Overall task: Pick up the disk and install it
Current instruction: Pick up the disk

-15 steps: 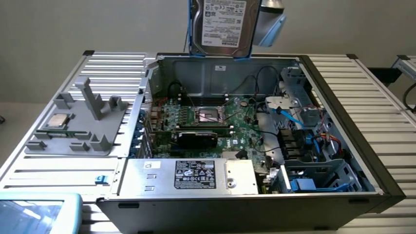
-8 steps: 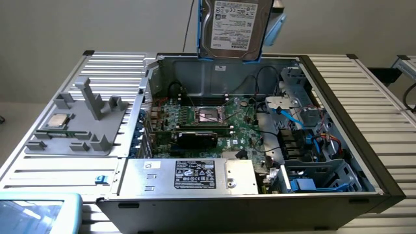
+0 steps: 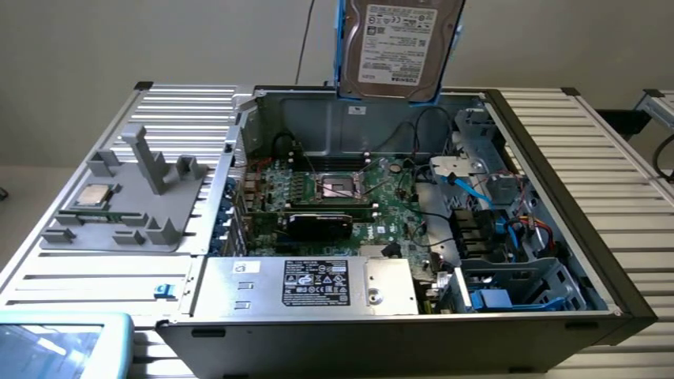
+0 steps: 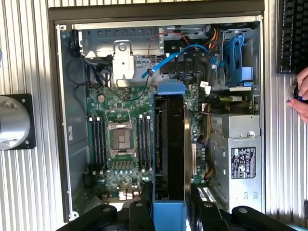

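Gripper clamped on disk | held upright, long axis pointing straight down | hanging above open computer case, well apart from its drive cage

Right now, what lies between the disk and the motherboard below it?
Nothing but open air: in the exterior view the disk hangs clear above the case, with no cable or part reaching up from the motherboard.

Slatted table with computer case, grey fixture
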You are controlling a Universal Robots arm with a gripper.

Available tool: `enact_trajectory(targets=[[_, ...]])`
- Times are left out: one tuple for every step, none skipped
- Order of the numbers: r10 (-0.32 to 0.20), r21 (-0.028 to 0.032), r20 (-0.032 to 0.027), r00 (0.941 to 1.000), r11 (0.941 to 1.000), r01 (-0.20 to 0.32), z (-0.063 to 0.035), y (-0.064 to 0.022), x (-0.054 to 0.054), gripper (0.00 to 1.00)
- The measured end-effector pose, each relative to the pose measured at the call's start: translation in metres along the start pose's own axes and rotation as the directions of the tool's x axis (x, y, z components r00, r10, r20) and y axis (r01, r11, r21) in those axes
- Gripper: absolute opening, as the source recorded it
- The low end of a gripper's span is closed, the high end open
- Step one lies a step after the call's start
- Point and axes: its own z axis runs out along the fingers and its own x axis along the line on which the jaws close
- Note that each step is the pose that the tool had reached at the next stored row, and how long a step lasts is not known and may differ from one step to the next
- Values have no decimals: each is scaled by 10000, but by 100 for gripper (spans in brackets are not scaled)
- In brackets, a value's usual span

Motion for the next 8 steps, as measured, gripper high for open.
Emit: enact_trajectory(targets=[[0, 0, 1, 10000, 10000, 0, -2, 39, -12, 37], [0, 0, 0, 10000, 10000, 0, -3, 77, -25, 37], [0, 0, -1, 10000, 10000, 0, -4, 114, -38, 37], [1, 0, 1, 10000, 10000, -1, -5, 147, -51, 37], [0, -1, -1, 10000, 10000, 0, -6, 175, -66, 37], [0, 0, 0, 10000, 10000, 0, -7, 203, -85, 37], [0, 1, 0, 10000, 10000, 0, -8, 226, -104, 37], [0, 2, 1, 10000, 10000, 0, -9, 248, -125, 37]])
